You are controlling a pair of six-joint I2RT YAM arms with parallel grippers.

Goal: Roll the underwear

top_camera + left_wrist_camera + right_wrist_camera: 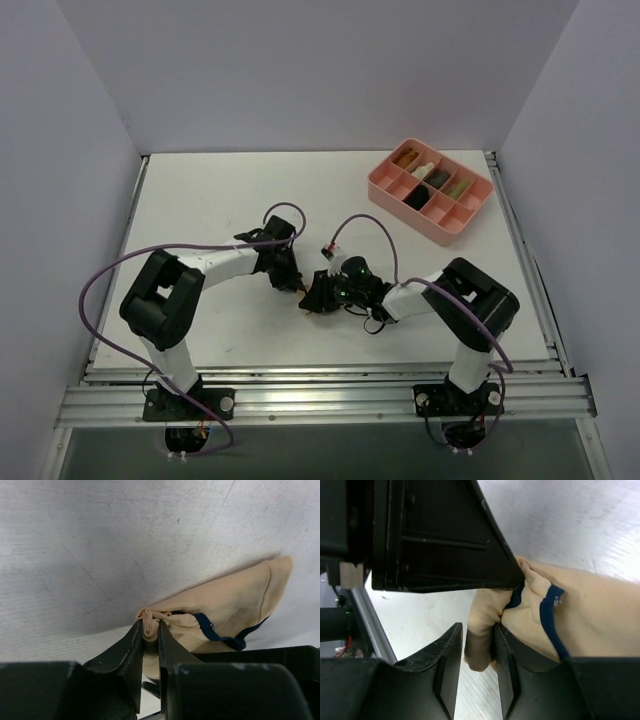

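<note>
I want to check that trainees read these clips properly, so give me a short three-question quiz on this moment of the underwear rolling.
1. True or false: the left hand is pinching a bunched fold of the underwear.
2. Where on the table does the pink tray sit, seen from the top camera? A) near left corner B) far right corner C) between the arms' bases
3. What colour is the trim along the underwear's edge?

Key: 1 true; 2 B; 3 dark blue
</note>
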